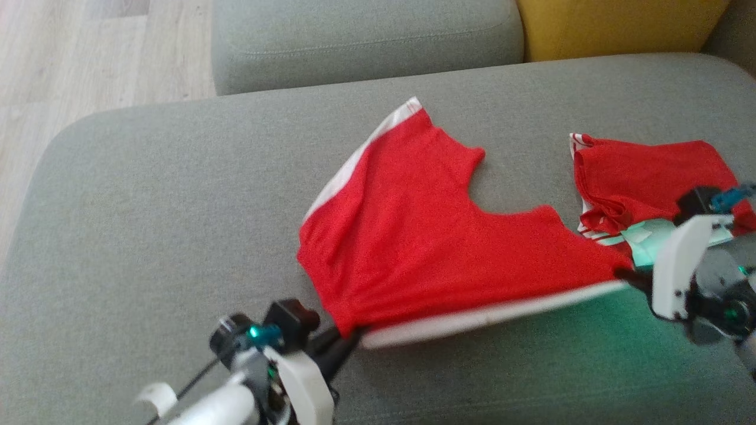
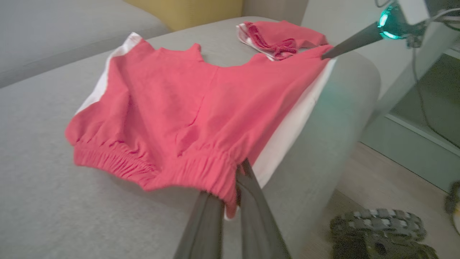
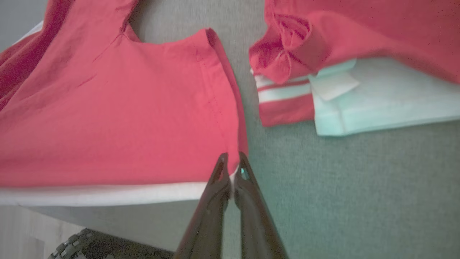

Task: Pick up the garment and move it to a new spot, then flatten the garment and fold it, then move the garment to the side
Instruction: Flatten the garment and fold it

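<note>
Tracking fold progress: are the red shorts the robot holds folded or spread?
Spread. The red shorts lie open across the grey cushion, both legs apart, the white side stripe pulled straight.

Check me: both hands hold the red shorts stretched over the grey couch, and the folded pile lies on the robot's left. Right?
One slip: the pile lies on the robot's right, just beyond the right hand, as the head view shows. The rest stands: the left hand and right hand both hold the shorts, stretched over the couch.
</note>
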Robot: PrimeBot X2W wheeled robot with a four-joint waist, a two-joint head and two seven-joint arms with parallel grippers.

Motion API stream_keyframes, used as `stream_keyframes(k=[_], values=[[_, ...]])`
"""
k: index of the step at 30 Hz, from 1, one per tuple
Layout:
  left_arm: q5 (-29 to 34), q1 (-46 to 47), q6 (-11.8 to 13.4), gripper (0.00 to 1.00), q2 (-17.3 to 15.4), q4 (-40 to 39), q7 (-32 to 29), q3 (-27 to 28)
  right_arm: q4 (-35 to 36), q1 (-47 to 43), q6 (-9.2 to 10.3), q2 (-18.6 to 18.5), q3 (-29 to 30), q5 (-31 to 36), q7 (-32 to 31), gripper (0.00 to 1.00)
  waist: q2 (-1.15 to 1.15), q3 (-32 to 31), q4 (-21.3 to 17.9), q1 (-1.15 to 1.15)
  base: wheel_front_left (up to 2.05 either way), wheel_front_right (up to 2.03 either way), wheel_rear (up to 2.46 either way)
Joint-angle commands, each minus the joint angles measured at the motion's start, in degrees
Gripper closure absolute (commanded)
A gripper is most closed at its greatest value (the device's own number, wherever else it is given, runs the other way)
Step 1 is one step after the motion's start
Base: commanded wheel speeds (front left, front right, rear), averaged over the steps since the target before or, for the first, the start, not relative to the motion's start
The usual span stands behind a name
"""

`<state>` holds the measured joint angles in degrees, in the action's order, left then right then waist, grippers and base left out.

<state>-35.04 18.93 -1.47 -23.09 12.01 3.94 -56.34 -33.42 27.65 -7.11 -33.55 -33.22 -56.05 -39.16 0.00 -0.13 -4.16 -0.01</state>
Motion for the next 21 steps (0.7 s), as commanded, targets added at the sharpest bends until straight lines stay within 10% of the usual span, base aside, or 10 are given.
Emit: stream_keyframes(k=[1,8,21], values=[[-0.6,1.3,0.6,1.0,-2.2,-3.4,-0.7,1.7,2.7,-0.8,-0.37,-3.2,1.3,-0.1,-1.8,1.0,0.0,-0.2,0.0,0.01,0.0,0.0,0.0],[-1.6,-1.3,3.0,1.0,-3.2,-11.8,-4.1,0.8,11.4,-5.4,-0.37,-5.7,8.6,2.2,-7.7,1.0,0.0,0.3,0.5,0.01,0.0,0.0,0.0],[-2.4,4.9,3.5,1.0,-1.0,-12.7,-3.5,4.2,18.4,2.3,-0.37,1.9,22.4,13.8,-17.2,1.0,0.0,7.4,7.6,0.01,0.0,0.0,0.0]])
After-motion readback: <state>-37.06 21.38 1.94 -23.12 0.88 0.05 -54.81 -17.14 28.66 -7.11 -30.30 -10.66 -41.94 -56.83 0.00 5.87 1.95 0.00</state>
